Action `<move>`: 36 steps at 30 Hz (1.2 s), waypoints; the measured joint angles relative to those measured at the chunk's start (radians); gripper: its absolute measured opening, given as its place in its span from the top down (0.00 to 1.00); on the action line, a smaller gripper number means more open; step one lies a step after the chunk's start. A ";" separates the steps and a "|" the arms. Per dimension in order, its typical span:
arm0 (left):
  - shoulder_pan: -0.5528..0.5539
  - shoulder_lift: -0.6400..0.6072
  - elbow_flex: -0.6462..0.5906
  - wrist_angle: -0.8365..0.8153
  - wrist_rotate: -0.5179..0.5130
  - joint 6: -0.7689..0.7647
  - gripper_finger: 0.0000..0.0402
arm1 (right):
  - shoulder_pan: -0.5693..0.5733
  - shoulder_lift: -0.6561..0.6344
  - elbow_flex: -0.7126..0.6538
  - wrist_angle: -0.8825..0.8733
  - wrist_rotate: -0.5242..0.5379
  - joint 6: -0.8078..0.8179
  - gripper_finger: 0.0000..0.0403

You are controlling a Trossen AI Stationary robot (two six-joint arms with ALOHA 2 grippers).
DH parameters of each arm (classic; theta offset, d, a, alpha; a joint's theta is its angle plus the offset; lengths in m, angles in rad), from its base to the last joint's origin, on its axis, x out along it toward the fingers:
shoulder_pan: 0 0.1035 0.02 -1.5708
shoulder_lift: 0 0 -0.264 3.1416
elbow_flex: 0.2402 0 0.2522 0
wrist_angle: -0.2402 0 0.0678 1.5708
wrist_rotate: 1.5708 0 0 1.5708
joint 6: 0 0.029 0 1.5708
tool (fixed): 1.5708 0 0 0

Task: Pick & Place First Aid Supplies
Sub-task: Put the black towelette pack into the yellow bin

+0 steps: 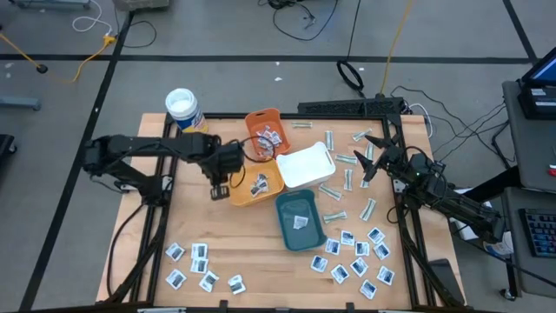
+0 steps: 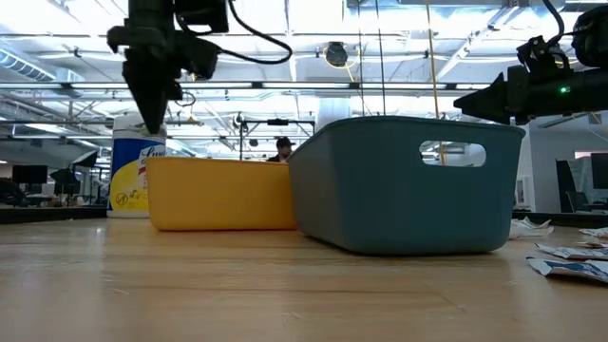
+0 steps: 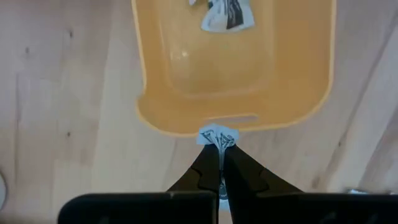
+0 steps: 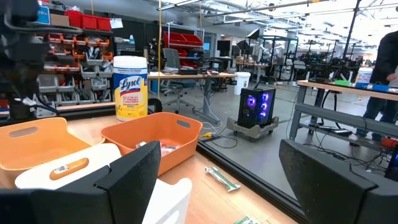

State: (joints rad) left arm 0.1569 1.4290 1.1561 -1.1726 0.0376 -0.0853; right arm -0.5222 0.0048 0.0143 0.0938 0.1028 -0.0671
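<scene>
— Left gripper [image 3: 220, 151] is pinching a sachet [image 3: 217, 137] right at the yellow tray's rim [image 3: 186, 127].
— Needs to carry further over before letting go. Right gripper [image 1: 375, 156] waits, spread wide.

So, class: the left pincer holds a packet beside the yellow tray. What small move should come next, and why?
Probably carry it forward over the yellow tray, then open. The left pincer is shut on a white packet just outside the tray's rim; some packets already lie inside.
</scene>
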 joint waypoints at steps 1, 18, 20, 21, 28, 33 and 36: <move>0.007 0.022 0.017 0.003 0.002 -0.003 0.99 | 0.000 0.000 0.000 0.000 0.000 0.000 0.20; 0.010 0.330 0.308 -0.009 -0.033 -0.024 0.99 | 0.000 0.000 0.000 0.000 0.000 0.000 0.20; -0.004 0.337 0.287 0.021 -0.045 -0.032 0.99 | 0.000 0.000 0.000 0.000 0.000 0.000 0.20; -0.008 0.337 0.278 0.045 -0.048 -0.039 0.99 | 0.000 0.000 0.000 0.000 0.000 0.000 0.20; -0.023 0.334 0.175 0.187 -0.079 -0.095 0.99 | 0.000 0.000 0.000 0.000 0.000 0.000 0.20; -0.021 0.334 0.089 0.312 -0.091 -0.104 0.99 | 0.000 0.000 0.000 0.000 0.000 0.000 0.20; -0.022 0.334 0.065 0.342 -0.090 -0.111 0.99 | 0.000 0.000 0.000 0.000 0.000 0.000 0.20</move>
State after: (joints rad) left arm 0.1352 1.7630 1.2209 -0.8306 -0.0528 -0.1967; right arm -0.5222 0.0049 0.0143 0.0937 0.1028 -0.0671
